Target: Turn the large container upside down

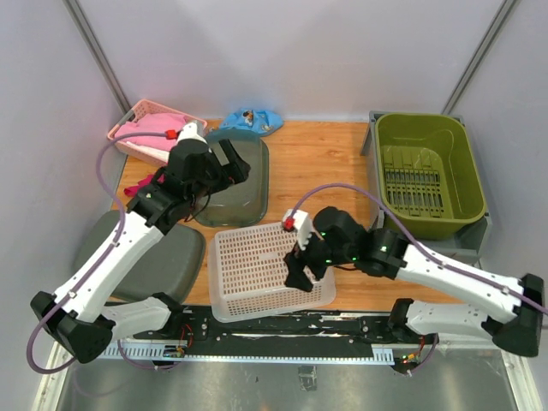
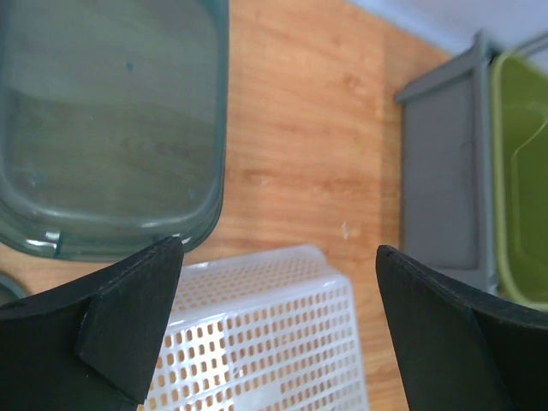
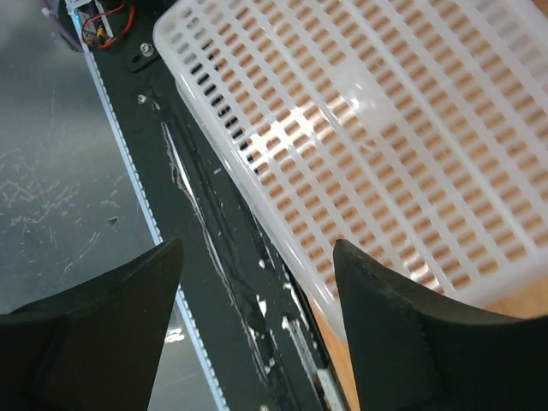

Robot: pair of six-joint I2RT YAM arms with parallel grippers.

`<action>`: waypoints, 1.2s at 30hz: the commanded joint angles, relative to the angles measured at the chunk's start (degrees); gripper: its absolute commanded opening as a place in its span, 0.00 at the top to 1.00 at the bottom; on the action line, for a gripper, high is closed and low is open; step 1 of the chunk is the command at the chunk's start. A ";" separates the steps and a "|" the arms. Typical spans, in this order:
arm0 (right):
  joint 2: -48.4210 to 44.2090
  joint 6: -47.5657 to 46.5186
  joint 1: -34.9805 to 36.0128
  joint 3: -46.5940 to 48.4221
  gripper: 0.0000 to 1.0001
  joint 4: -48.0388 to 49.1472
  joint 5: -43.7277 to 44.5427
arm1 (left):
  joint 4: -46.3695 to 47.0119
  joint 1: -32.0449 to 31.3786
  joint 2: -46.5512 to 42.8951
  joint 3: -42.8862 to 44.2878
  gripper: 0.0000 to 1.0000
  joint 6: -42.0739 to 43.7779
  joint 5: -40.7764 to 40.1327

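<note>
- 0 of the flip done, by the look of it: the large container (image 1: 374,133) seems to sit open side up, with the olive-green bin (image 1: 419,117) nested in it. I'd guess the bin has to come out first.
- Right gripper (image 1: 300,270): jaws spread wide, holding nothing, over the near edge of the white mesh basket (image 1: 253,253). Container is well off to its right and further back.
- Left gripper (image 2: 278,248): fully spread, empty. Container is well apart, to its right across the table.

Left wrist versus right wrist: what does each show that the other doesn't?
Left wrist only: the translucent tub and the large container holding the olive-green bin. Right wrist only: the black rail at the table's near edge and the metal surface beyond it. Both: the white mesh basket on the wooden tabletop.
</note>
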 commanded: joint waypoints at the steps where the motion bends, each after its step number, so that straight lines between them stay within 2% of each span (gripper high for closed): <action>1: 6.96 -6.64 7.96 1.46 0.30 13.01 0.96 | -4.14 0.73 0.06 8.61 0.01 -4.54 -7.98; 4: 11.71 -9.33 13.03 1.01 0.33 20.37 -0.75 | -4.25 0.89 -0.49 13.14 0.01 -5.13 -10.76; 7: 17.09 -10.45 16.16 2.24 0.38 23.11 -1.91 | -4.09 0.92 -1.63 15.49 0.01 -4.11 -12.65; 12: 23.23 -9.25 17.73 3.37 0.60 25.75 -0.89 | -4.57 0.92 -3.10 16.59 0.01 -2.80 -14.77; 15: 26.65 -8.36 17.73 5.67 0.71 25.11 3.85 | -3.72 0.92 -4.16 15.25 0.01 -3.50 -14.76; 18: 30.19 -6.97 17.66 7.89 0.81 24.12 12.46 | -2.70 0.92 -4.75 13.37 0.01 -3.71 -13.42; 22: 34.05 -6.13 17.61 10.76 0.89 24.88 20.69 | -3.56 0.91 -4.33 13.25 0.01 -3.75 -12.73; 27: 35.35 -5.15 17.57 14.05 0.90 25.85 25.14 | -2.92 0.91 -4.87 13.00 0.01 -3.94 -12.32; 30: 30.42 -5.41 17.54 12.80 0.88 25.67 25.80 | -3.34 0.92 -4.87 12.90 0.01 -3.31 -12.53; 33: 21.90 -4.10 15.84 7.37 0.82 26.21 30.52 | -3.07 0.89 -4.88 12.24 0.01 -2.51 -12.33; 36: 13.70 0.91 9.47 0.18 0.70 24.78 32.41 | -1.87 0.92 -4.44 11.23 0.01 -1.27 -10.85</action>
